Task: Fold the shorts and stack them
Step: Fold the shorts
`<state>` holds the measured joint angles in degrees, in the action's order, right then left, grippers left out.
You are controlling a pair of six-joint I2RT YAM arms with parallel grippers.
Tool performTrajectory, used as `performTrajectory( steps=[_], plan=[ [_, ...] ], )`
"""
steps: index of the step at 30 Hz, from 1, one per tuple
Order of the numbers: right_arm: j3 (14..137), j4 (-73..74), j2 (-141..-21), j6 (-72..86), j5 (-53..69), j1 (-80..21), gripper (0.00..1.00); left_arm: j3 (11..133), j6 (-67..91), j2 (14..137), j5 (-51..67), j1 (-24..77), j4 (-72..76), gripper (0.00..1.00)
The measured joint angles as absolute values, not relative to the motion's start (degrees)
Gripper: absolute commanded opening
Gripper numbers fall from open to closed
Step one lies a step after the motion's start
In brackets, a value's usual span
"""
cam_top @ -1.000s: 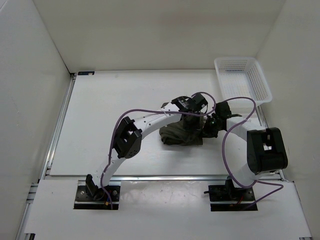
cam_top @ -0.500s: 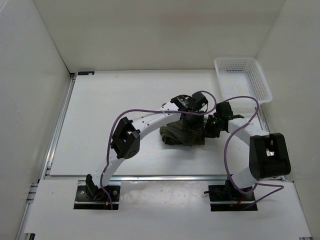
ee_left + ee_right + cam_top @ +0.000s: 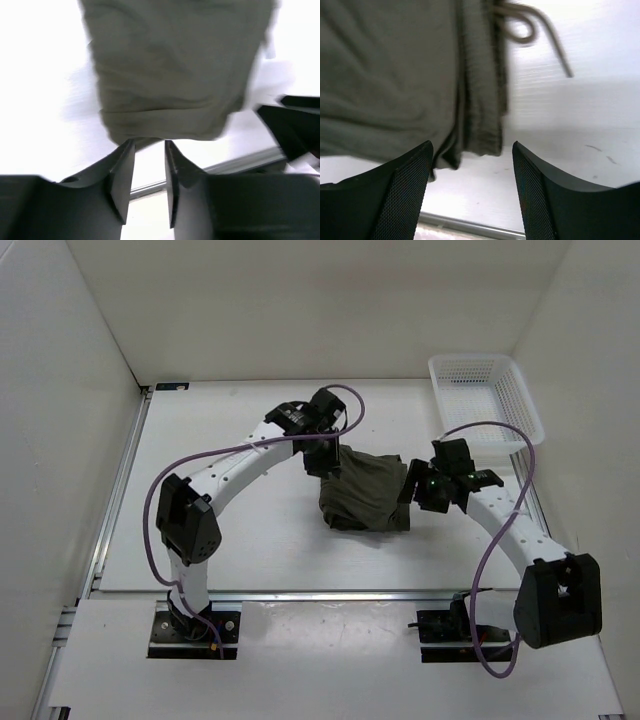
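- Lying in a folded lump near the middle of the table (image 3: 200,490), the shorts (image 3: 365,490) are dark green and soft — a rough square shape.
- Their thick waist edge faces the right side, and a thin cord (image 3: 530,27) loops out from it onto the white table top.
- The left gripper (image 3: 328,462) points down at the far left corner of the shorts. Its fingers (image 3: 122,175) have a small gap between them, and nothing is in the gap. The cloth edge is just past the tips.
- The right gripper (image 3: 408,492) sits low, just beside the right edge of the shorts. Its fingers (image 3: 405,190) are spread wide — the waist edge lies in front of the gap, not pinched.
- A white basket (image 3: 485,400) stands at the far right corner of the table, well apart from the shorts.
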<state>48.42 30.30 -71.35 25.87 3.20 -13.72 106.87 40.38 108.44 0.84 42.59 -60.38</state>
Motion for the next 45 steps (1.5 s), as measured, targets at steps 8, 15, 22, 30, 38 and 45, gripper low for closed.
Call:
performTrajectory(
  steps=[8, 15, 22, 30, 38, 45],
  plan=[
    [48.8, 29.5, -75.4, 26.5, 9.1, -18.2, 0.66, 99.0, 38.3, 111.8, -1.1, 42.3, -60.1, 0.51],
    [48.9, 28.3, -81.3, 26.7, 10.5, -19.3, 0.28, 96.5, 37.3, 112.3, -1.0, 41.1, -58.9, 0.49],
    [49.0, 27.7, -81.2, 27.0, 10.1, -19.6, 0.0, 96.3, 36.2, 112.3, -0.4, 40.9, -58.0, 0.47],
    [50.4, 30.0, -72.5, 27.7, 4.6, -19.7, 0.0, 96.4, 34.2, 112.3, 2.0, 41.3, -57.8, 0.44],
    [51.7, 30.2, -73.6, 27.9, -1.2, -19.7, 0.0, 97.1, 31.7, 116.0, 5.7, 42.9, -57.1, 0.32],
    [49.3, 27.8, -81.0, 28.1, -3.7, -19.9, 0.0, 94.1, 30.9, 119.6, 7.2, 43.7, -55.0, 0.31]
  ],
)
